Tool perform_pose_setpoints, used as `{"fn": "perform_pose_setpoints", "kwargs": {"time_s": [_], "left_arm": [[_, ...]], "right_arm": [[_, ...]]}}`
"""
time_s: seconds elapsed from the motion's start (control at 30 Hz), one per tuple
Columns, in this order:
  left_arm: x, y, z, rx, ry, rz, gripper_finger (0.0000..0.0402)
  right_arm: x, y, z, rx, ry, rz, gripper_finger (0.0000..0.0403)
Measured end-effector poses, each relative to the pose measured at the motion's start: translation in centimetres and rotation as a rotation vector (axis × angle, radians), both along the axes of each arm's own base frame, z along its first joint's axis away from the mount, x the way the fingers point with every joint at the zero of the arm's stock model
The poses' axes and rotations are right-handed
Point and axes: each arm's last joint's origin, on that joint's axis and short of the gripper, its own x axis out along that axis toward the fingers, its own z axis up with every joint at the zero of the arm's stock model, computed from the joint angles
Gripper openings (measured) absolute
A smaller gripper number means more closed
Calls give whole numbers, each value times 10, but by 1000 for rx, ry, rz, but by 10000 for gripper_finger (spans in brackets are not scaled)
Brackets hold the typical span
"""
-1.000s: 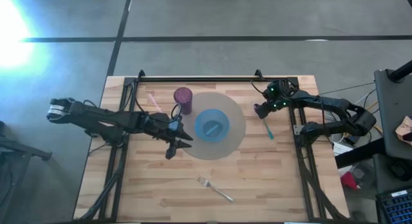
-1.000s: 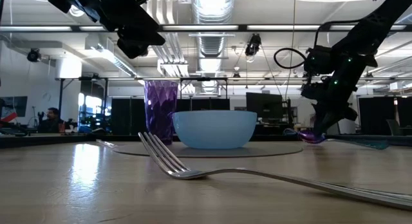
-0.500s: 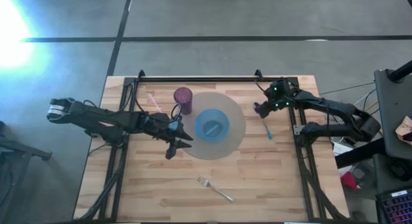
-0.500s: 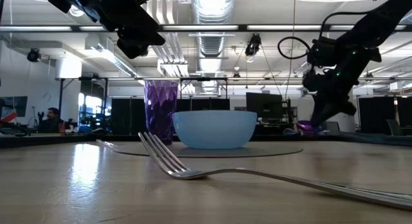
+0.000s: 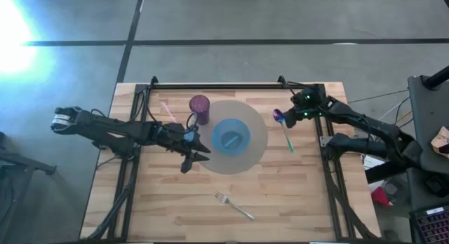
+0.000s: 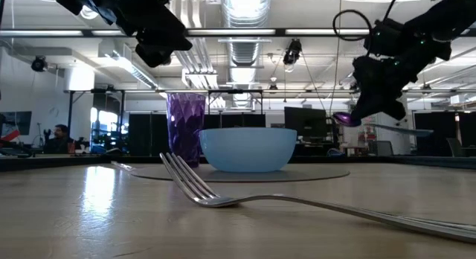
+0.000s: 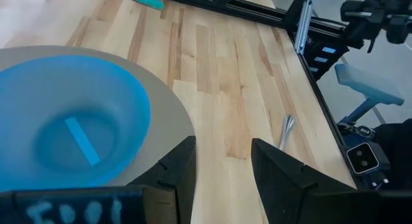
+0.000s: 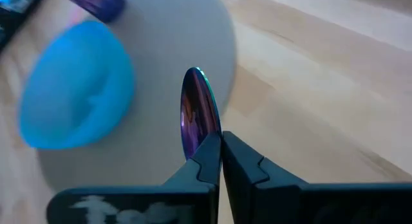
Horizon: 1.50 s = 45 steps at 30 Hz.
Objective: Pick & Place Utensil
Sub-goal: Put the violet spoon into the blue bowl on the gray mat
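On the left, the left pincer [image 5: 198, 156] hovers above the wooden surface [image 5: 295, 195], just beside the left edge of the round grey mat [image 5: 258, 142]. Its two fingers [image 7: 172, 169] stand apart and nothing is between them.

A pink straw-like thing [image 5: 167, 109] lies on the surface at the far left; I cannot tell exactly what it is. Right of it a purple cup [image 5: 200, 108] stands upright on the far left part of the mat. The blue bowl [image 5: 231, 135] sits in the middle of the mat, near the cup but not touching it.

Closer to the near edge, a metal fork [image 5: 233, 205] lies flat on the bare surface, well apart from the mat. In the low view it is the nearest thing, with the tines pointing to the left.

On the right, the right pincer [image 5: 289, 118] is held above the surface, just beside the right edge of the mat. Its fingers [image 8: 205, 156] are pressed together on the neck of a spoon [image 5: 283, 123]. The spoon is lifted off the surface: its shiny purple head [image 8: 198, 111] points to the mat and the green handle [image 5: 287, 139] runs toward the near side. In the low view the spoon hangs higher than the rim of the bowl.
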Motion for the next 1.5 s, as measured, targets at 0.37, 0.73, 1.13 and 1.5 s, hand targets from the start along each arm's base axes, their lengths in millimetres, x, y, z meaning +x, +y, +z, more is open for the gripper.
{"fn": "perform_pose_setpoints", "kwargs": {"time_s": [0.37,0.73,1.13,1.5], "left_arm": [[1,3,1,-33,1,131,140],[1,3,1,-75,6,163,140],[4,3,8,-77,-63,156,140],[6,3,14,-5,-145,118,140]], "right_arm": [[4,28,24,-65,-133,67,8],[16,45,38,-102,-265,138,8],[28,56,53,-160,-421,202,8],[45,67,80,-355,-686,271,8]]}}
